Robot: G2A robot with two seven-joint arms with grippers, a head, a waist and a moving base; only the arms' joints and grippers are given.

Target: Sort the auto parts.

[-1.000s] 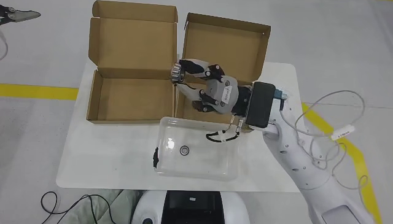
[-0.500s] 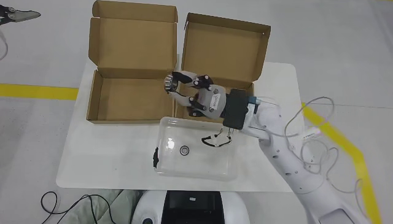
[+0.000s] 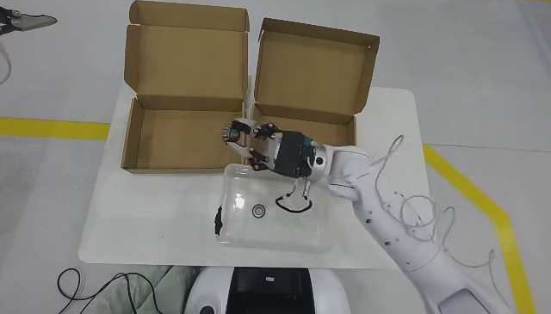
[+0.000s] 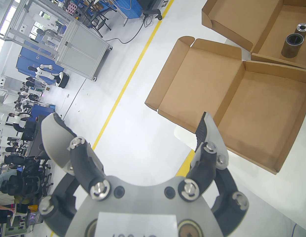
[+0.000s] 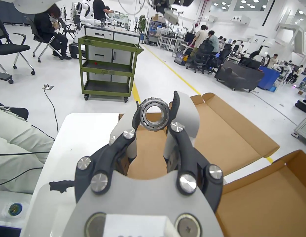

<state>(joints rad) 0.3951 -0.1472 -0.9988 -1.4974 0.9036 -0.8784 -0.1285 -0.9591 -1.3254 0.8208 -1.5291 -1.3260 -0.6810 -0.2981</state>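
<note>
A metal roller bearing (image 5: 154,117) sits clamped between the fingers of my right gripper (image 5: 155,114). In the top view this gripper (image 3: 241,134) holds the bearing (image 3: 231,131) above the right part of the left cardboard box (image 3: 172,138). The right cardboard box (image 3: 301,90) holds a dark sleeve (image 4: 293,45) and a smaller metal cylinder (image 4: 302,28). My left gripper (image 4: 130,129) hangs open and empty off the table's far left, high above the floor.
A clear plastic bin (image 3: 320,228) stands at the table's front with a small ring (image 3: 256,212) and a dark piece (image 3: 217,219) at its left wall. Both box lids stand upright at the back. White table (image 3: 387,142) lies bare at the right.
My right gripper has carried the bearing leftward and slightly toward the front, from over the right box to over the left box. The left gripper has not moved.
</note>
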